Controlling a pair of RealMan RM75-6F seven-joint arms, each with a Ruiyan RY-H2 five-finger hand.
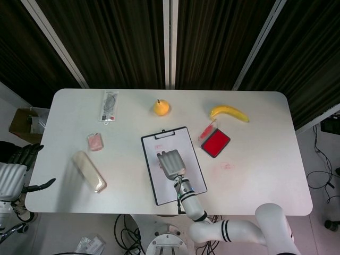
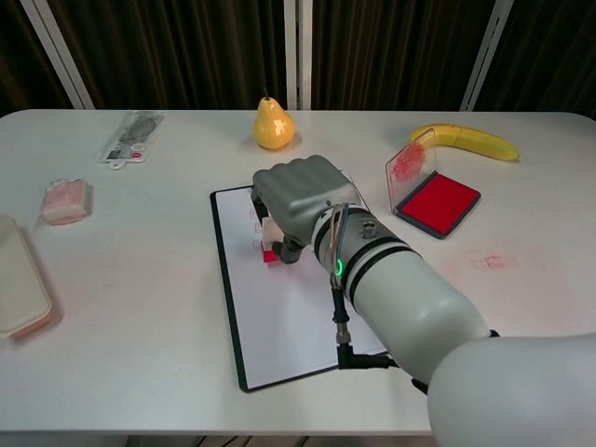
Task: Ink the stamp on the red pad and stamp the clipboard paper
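Note:
My right hand (image 2: 296, 200) grips the stamp (image 2: 271, 245), a small block with a red base. The base sits low over the upper left of the white paper (image 2: 298, 307) on the black clipboard (image 2: 226, 300), whether touching I cannot tell. The hand (image 1: 171, 162) covers the stamp in the head view. Red stamp marks lie partly hidden beside the hand. The red ink pad (image 2: 439, 199) lies open to the right, with its clear lid (image 2: 411, 163) standing up. My left hand (image 1: 15, 172) hangs off the table's left edge, empty, with its fingers apart.
A pear (image 2: 274, 127) stands behind the clipboard and a banana (image 2: 466, 140) lies at the back right. A packet (image 2: 133, 136), a pink block (image 2: 66, 201) and a beige case (image 2: 20, 278) lie on the left. Faint red marks (image 2: 492, 261) stain the table near the pad.

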